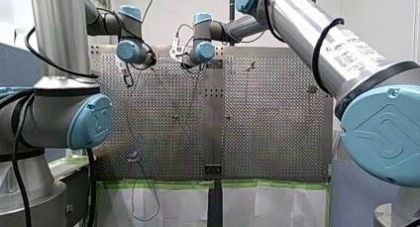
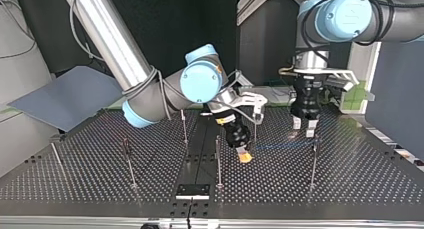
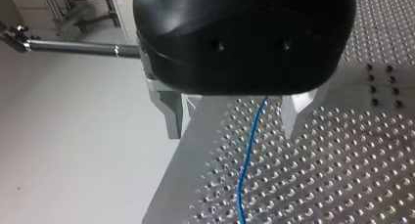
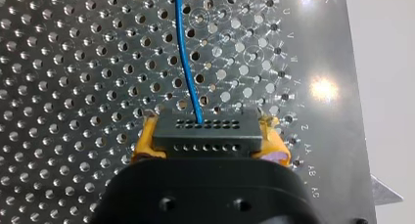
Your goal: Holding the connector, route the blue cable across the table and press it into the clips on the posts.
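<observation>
My right gripper (image 4: 208,142) is shut on a black connector (image 4: 205,131), its yellow pads (image 4: 146,145) pressing on both ends. A blue cable (image 4: 188,72) leaves the connector's face and runs ahead over the perforated table. In the top view that gripper (image 2: 244,155) leans down near the table's middle, beside a thin post (image 2: 218,159). The blue cable (image 2: 280,146) stretches from it toward my left gripper (image 2: 305,128). My left gripper (image 3: 232,133) hangs upright just above the table, its metal fingers (image 3: 173,116) open. The cable (image 3: 249,155) passes between them, untouched.
Several thin upright posts stand on the perforated table (image 2: 350,179), among them one (image 2: 313,164) near my left gripper and others (image 2: 130,161) at the top view's left. A black plate (image 2: 192,191) lies at the near edge. The table's edge (image 3: 166,185) is beside my left gripper.
</observation>
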`<act>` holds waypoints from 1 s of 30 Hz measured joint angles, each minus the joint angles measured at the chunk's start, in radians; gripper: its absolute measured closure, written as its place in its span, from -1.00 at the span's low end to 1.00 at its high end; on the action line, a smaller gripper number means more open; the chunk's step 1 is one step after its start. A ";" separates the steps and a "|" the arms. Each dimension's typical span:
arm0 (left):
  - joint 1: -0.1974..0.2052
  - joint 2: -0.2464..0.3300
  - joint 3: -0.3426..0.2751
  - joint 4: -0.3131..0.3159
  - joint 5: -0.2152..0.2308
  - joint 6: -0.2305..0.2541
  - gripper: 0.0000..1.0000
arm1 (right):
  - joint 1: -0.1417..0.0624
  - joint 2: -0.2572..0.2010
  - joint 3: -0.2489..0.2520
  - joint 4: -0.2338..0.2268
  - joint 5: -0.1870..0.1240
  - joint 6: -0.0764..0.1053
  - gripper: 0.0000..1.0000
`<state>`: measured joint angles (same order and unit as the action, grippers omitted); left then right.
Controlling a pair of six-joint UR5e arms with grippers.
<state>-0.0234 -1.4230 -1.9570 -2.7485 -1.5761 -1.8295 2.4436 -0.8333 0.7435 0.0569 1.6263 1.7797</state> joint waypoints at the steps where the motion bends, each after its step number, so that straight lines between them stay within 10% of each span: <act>1: -0.003 -0.010 0.006 0.003 -0.006 0.001 -1.00 | -0.001 0.000 0.000 0.000 0.000 0.000 1.00; 30: -0.045 -0.227 0.161 0.039 -0.046 0.014 -1.00 | -0.002 0.001 0.000 0.000 -0.008 0.000 1.00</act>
<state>-0.0683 -1.6500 -1.7964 -2.7093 -1.6223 -1.8157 2.4414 -0.8318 0.7434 0.0570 1.6180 1.7798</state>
